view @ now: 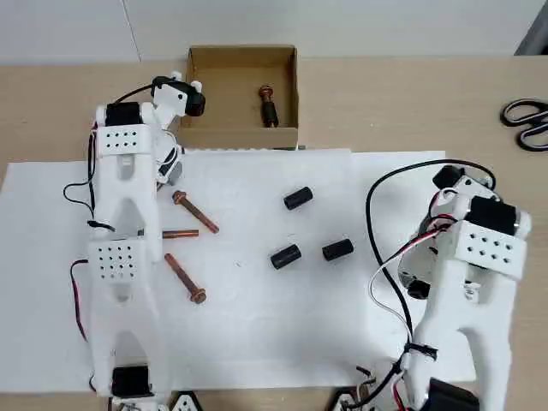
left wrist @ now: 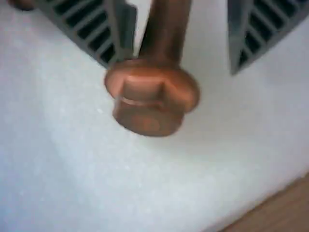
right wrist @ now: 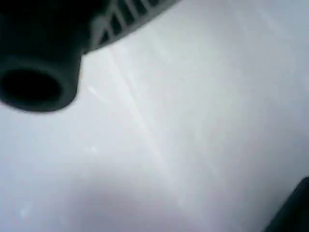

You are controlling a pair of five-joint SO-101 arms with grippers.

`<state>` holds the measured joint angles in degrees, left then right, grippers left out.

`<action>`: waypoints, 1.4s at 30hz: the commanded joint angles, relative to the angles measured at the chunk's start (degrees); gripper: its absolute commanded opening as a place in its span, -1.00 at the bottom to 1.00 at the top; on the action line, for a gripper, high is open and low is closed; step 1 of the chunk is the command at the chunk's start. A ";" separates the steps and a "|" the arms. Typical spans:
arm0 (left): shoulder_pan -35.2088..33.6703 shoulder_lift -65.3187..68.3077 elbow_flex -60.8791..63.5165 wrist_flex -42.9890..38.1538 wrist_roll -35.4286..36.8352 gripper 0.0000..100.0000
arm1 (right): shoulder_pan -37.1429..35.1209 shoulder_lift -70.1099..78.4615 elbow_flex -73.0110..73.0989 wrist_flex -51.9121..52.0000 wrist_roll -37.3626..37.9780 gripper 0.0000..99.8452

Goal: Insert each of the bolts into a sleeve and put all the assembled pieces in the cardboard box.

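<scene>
Straddling left tool (left wrist: 178, 60): my two fingers (left wrist: 96, 34) stand apart either side of a copper bolt (left wrist: 152, 99); one is pressed right up against its shank, the other has clear daylight beside it, so nothing is clamped
Bolt at my left tool: it lies on the white sheet (view: 282, 334), hex head facing my wrist camera, shank running off between the fingers; from above my left arm hides it; the slanted one nearest the box is another bolt, head end just beside my tool
Other bolts: the middle bolt (view: 180, 233) pokes out from under my left arm, and the lower bolt (view: 186, 278) lies slanted just below it, both loose on the sheet
Right tool (view: 416, 282): down low over the right side of the sheet, tucked under my own arm; whether it is apart or closed, I cannot tell
Near sleeve (right wrist: 38, 72): black, right up against my right tool in the wrist view, open bore turned to the camera, white sheet behind it
Loose sleeves: three black ones in the middle of the sheet between my arms; the upper sleeve (view: 298, 198) lies alone, then the left sleeve (view: 286, 256) and right sleeve (view: 337, 250) lie near each other but not touching
Cardboard box (view: 240, 135): open-topped, on the tabletop (view: 385, 94) at the far edge of the sheet, just past my left arm's wrist
Assembled piece (view: 268, 104): one bolt already in its sleeve, lying inside the box toward the right wall
Scissors (view: 527, 124): at the far right edge of the tabletop, well apart from everything else
</scene>
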<state>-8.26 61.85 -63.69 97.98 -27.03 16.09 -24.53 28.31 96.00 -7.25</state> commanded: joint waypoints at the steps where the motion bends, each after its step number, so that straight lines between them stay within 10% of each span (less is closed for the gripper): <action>1: -0.09 0.44 -0.66 0.00 0.18 -0.78 | -0.48 -1.98 -0.26 -0.40 -0.44 -0.99; 20: 1.32 0.18 -9.54 2.55 0.53 -0.99 | -0.66 -2.07 -1.58 0.04 -0.44 -0.99; 42: 4.31 -64.35 28.00 2.46 17.67 -0.99 | -20.35 -33.89 -10.02 1.45 0.09 -0.99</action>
<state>-4.22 10.68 -41.27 99.82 -10.42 -2.73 -55.65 20.84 97.23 -7.25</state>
